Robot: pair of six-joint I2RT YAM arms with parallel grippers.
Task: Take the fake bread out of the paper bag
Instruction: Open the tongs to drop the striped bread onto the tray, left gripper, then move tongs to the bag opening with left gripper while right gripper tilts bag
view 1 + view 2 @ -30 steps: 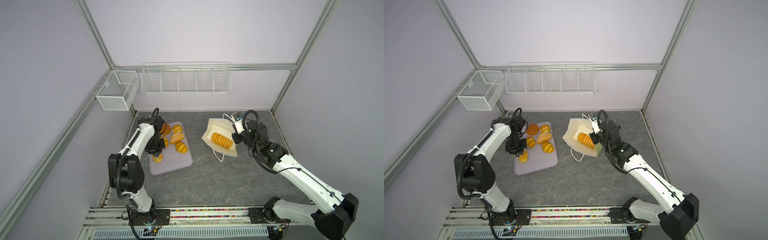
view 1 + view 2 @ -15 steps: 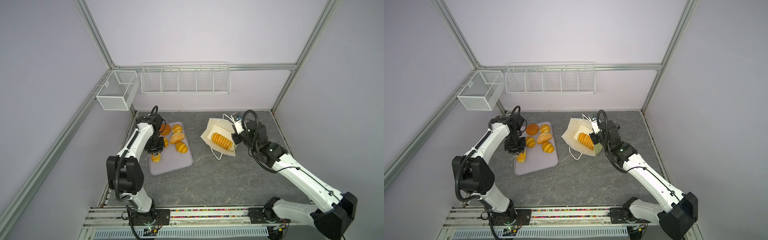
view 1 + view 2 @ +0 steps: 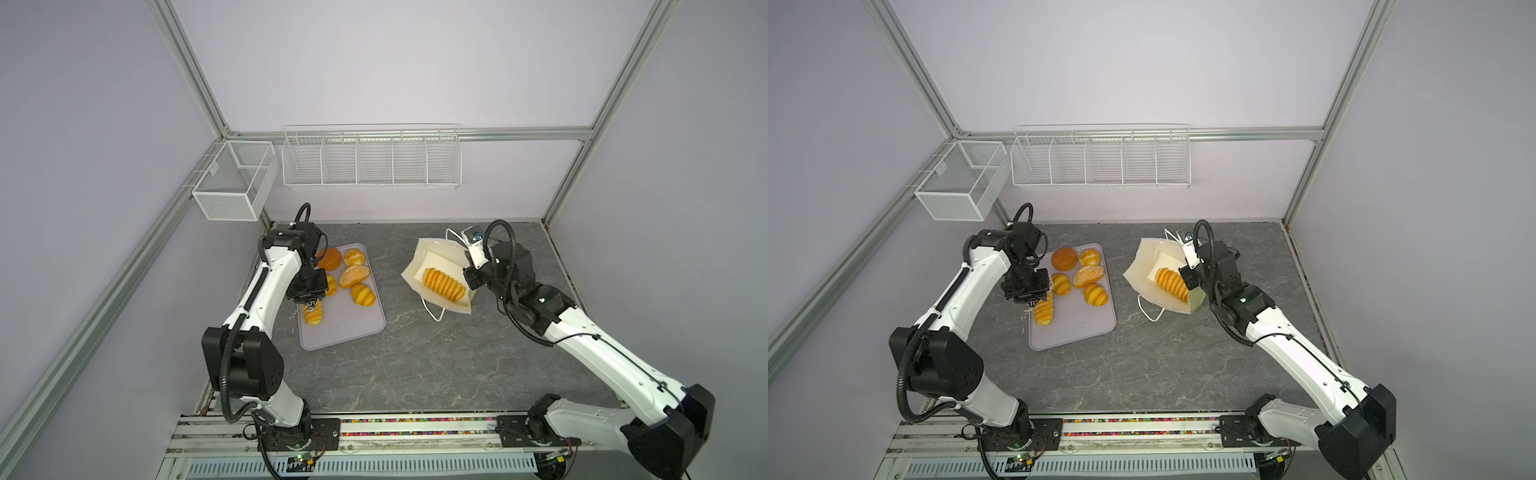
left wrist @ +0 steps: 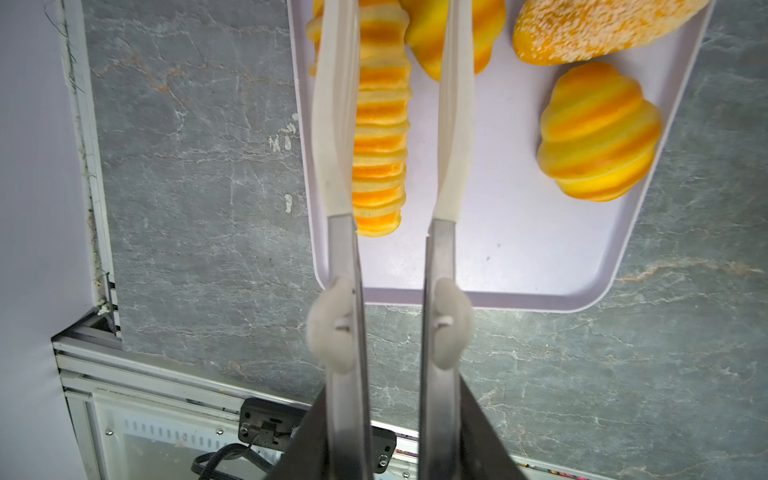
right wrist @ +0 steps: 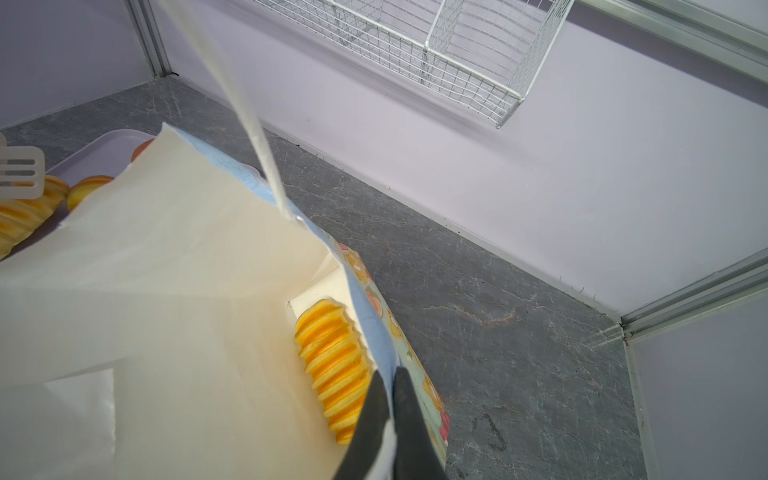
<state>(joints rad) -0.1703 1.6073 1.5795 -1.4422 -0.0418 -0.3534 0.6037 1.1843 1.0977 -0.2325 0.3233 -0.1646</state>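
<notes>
I see the paper bag (image 3: 432, 255) (image 3: 1144, 270) in both top views, at about one o'clock from the middle of the table (image 3: 415, 365). Its mouth gapes up toward the camera and the white lining shows. The only fake bread (image 3: 444, 285) I can see in it is one long ridged loaf (image 3: 1172, 284), lying along the wall on the bag's four o'clock side. My right claw (image 5: 388, 409) is pinched tight on the bag's rim, just beside the loaf's end, with paper caught between the two black fingers. A white cord handle (image 3: 432, 309) trails onto the table at the bag's six o'clock.

The tray (image 3: 353, 328) sits at about ten o'clock. Six breads rest on it:
- a dark round bun (image 3: 330, 258) at the tray's eleven o'clock corner
- a paler bun (image 3: 354, 257) at one o'clock
- a seeded roll (image 3: 354, 276) near the middle
- a ridged roll (image 3: 363, 294) at the seeded roll's five o'clock
- another ridged roll (image 3: 331, 284), partly under my left arm
- a longer ridged roll (image 3: 312, 314) against the nine o'clock edge

My left claw (image 3: 309, 304) (image 4: 395, 50) points down over that longer roll. The jaws stand narrowly apart and clamp nothing. In the wrist view one white finger (image 4: 334, 124) crosses the roll. I can't quite tell whether it touches the roll or sits just above it.
</notes>
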